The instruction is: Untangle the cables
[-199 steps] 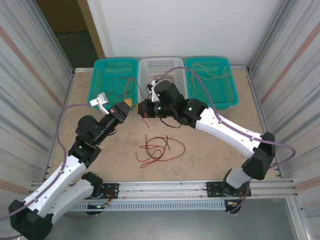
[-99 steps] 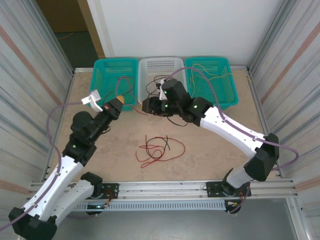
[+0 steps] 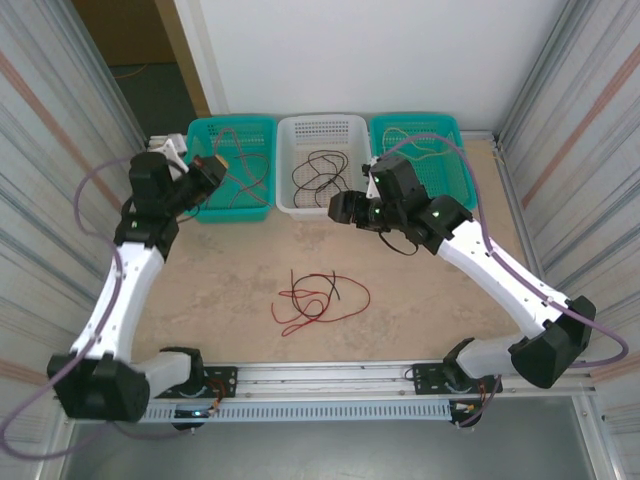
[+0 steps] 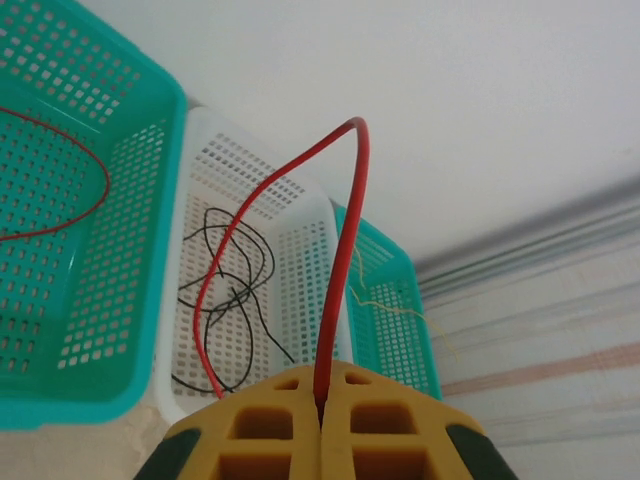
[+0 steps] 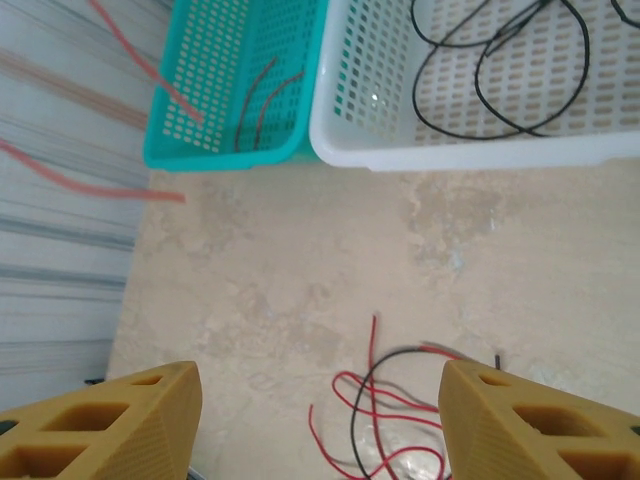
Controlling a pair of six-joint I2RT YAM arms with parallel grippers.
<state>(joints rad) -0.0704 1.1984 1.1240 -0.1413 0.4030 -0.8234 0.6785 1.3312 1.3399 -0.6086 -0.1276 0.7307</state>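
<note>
Cables [image 3: 318, 298] tangle on the table [image 3: 220, 290]; left gripper [image 4: 322, 410] pinches a red cable [image 4: 345, 250].

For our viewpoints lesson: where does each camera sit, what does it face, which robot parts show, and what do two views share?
Top external: above and behind, looking down on the table; left arm, right arm.
Left wrist: faces the baskets; shut left gripper pinching a red cable.
Right wrist: looks down at the table; open right gripper.
Shared by wrists: the white basket.
</note>
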